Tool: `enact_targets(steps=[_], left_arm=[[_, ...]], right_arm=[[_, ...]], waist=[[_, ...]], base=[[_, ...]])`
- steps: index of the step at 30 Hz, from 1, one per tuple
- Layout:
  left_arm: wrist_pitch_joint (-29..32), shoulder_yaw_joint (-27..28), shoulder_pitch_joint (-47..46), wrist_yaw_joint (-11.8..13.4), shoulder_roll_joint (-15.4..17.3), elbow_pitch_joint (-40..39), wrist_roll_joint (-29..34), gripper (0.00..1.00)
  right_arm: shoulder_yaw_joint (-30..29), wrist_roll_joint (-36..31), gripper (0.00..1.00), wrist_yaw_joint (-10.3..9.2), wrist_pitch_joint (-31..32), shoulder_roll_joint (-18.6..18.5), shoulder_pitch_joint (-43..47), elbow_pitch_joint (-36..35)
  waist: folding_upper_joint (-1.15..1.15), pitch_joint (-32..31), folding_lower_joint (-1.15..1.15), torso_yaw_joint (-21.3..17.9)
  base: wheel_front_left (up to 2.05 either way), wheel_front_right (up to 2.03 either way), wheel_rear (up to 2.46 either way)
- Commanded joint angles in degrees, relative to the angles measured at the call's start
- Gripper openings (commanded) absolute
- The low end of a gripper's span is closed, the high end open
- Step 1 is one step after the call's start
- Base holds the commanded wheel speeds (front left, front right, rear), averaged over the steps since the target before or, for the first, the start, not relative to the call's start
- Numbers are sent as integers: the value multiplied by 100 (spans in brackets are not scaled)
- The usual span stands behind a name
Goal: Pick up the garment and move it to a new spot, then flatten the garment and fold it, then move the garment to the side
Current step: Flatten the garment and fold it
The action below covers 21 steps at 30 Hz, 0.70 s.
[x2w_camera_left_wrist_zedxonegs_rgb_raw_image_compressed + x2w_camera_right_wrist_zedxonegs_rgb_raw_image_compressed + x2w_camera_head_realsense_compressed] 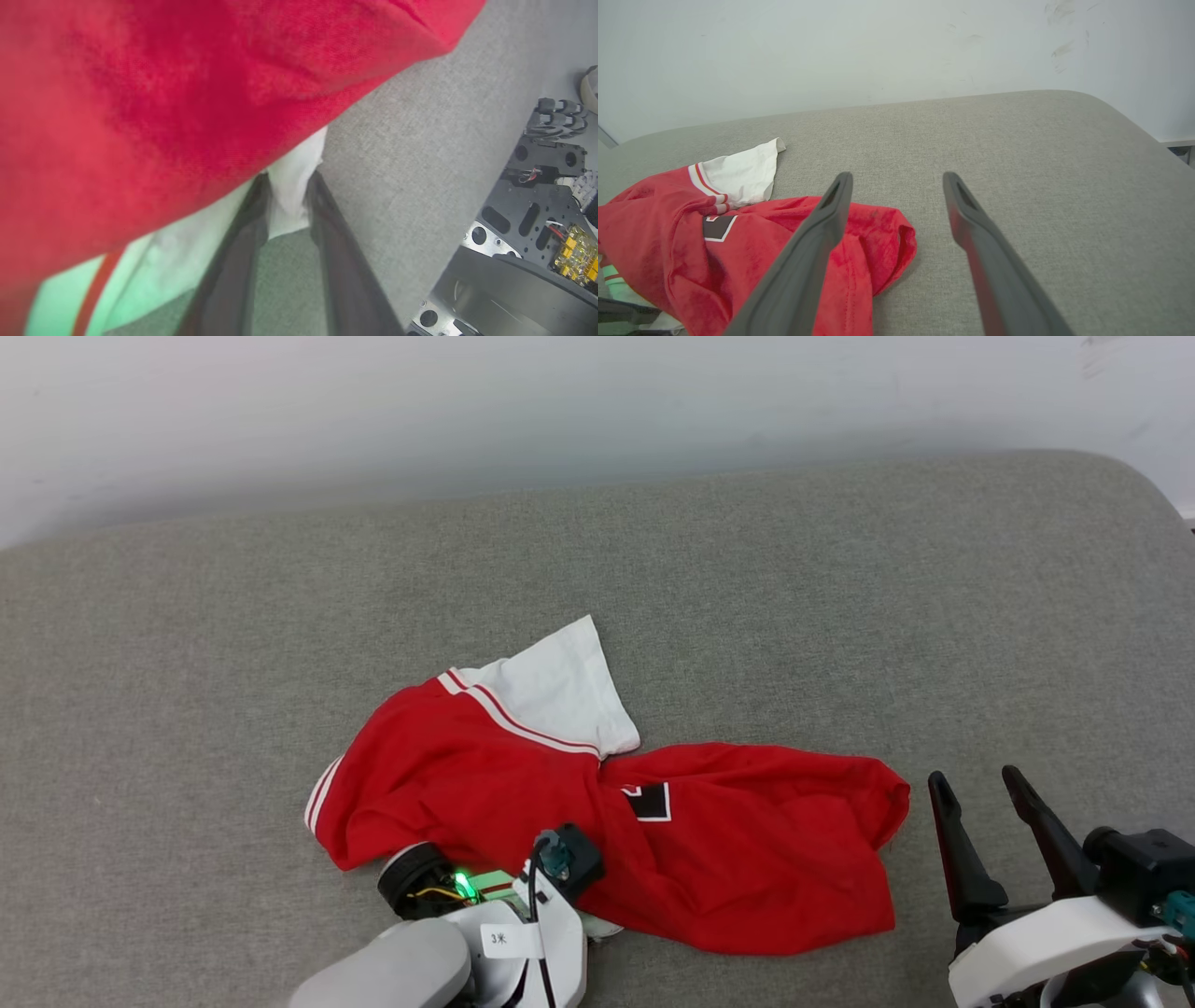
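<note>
The garment [523,784] is lying crumpled on the near-left part of the grey cushion [840,569], red body bunched, one white sleeve [560,686] pointing to the far side.

I am holding my left claw [290,184] about a third open at the garment's near edge. A fold of white cloth is sitting between its fingers [327,210] and touching both. The red cloth is lying under my wrist. My right claw [976,784] is standing wide open with nothing in it, just right of the garment's right hem.

What I am worrying about:
- I am only pinching a thin white fold, so I am expecting it could slide out as I lift. How firm the pinch is I cannot tell.
- Lifted by that one fold, the garment would probably be hanging twisted, which would make flattening harder.
- The red cloth under my left wrist could be catching on the cable there and dragging.

I am counting:
- one garment
- one far sleeve in plain sight, and a second white piece at my left claw
- one black patch of lettering [649,801]
- two claws
- one cushion
</note>
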Motion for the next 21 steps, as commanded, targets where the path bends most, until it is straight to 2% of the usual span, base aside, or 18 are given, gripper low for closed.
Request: enact_targets(steps=[1, 4, 7, 8, 10, 14, 21], left_arm=[[-13, -150, 134, -54, -7, 138, 43, 0], [-156, -87, 76, -19, 20, 122, 82, 0], [-437, 132, -26, 144, 123, -103, 126, 0], [-574, 253, -95, 282, 276, -364, 188, 0], [-613, 294, -95, 352, 358, -509, 222, 0], [-661, 440, 70, 685, 824, -1144, 306, 0], [-594, 808, 710, 1537, 1747, -2034, 100, 0]], right_arm=[[-30, 26, 100, -2, -33, 7, -50, 21], [-45, 42, 100, -2, -24, 7, -24, 49], [-84, 80, 100, -3, 4, 7, 28, 81], [-124, 81, 100, -2, 22, 7, 78, 86], [-142, 78, 100, -2, 38, 8, 107, 88], [-191, 67, 100, -2, 95, 7, 166, 86], [-278, 95, 100, -2, 130, 7, 308, 58]], waist=[[0, -18, 0, 22], [0, -56, 0, 51], [0, -129, 0, 122], [0, -190, 0, 200], [0, -222, 0, 237], [0, -357, 0, 362], [0, -566, 0, 575]], base=[[0, 0, 0], [0, 0, 0], [0, 0, 0], [0, 0, 0], [0, 0, 0], [0, 0, 0], [0, 0, 0]])
